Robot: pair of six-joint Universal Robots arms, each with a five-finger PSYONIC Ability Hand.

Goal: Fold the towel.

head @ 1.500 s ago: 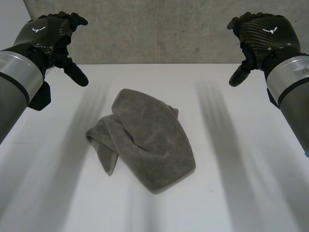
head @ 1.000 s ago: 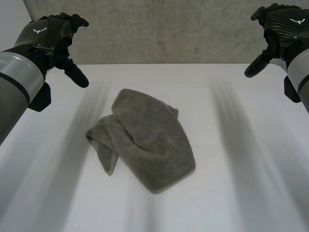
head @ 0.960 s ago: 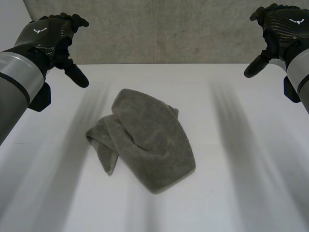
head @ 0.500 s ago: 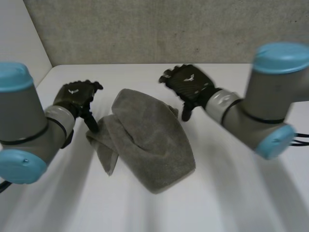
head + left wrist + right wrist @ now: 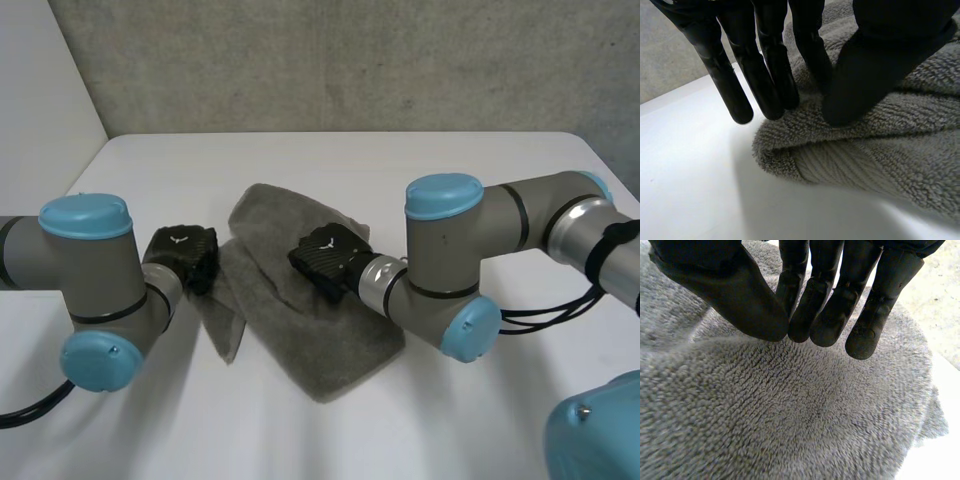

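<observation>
A crumpled grey terry towel [image 5: 330, 330] lay near the middle of a plain white table [image 5: 420, 170], one end bunched toward the rough grey concrete wall [image 5: 330, 60] and the other spread toward the table's near edge. Both of the robot's black hands were down at the cloth.

The left hand [image 5: 181, 253], at the end of a grey arm with light-blue caps [image 5: 95, 275], sat at the towel's left edge. In the left wrist view its fingers [image 5: 765, 75] were straight and held close together, with their tips at a rolled fold of the cloth. One outer fingertip hung over bare table beside the fold. The thumb [image 5: 870, 65] rested its tip on the pile just beside them. No cloth was seen gripped between thumb and fingers.

The right hand [image 5: 326, 258] was over the middle of the towel, and its arm [image 5: 450, 250] reached in from the right side of the table. In the right wrist view its fingers [image 5: 827, 305] were straight and side by side, with the thumb [image 5: 740, 295] angled in toward them. Their tips were at the surface of the thick grey pile and held none of it.
</observation>
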